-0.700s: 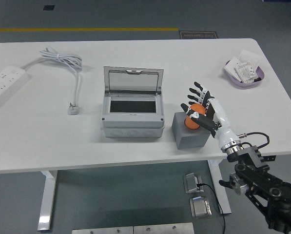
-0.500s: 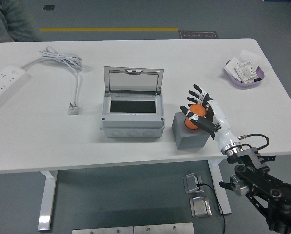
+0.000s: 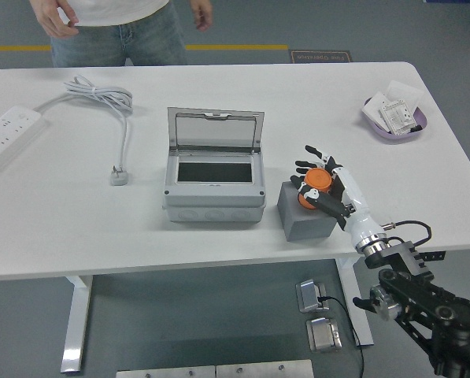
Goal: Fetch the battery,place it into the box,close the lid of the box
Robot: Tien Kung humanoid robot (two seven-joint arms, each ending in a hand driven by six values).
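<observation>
An orange battery stands on a grey block right of the grey box. The box's clear lid stands open and upright at its back. My right hand comes in from the lower right and its fingers curl around the battery, with the thumb in front. The battery still rests on the block. The left arm is out of view.
A white power strip with its cable and plug lies at the left. A purple dish with small white parts sits at the far right. A person stands at the table's far side, hands at their sides.
My right hand's fingers have closed from spread to curled around the battery. A person has walked into view at the far side, from the left towards the middle.
</observation>
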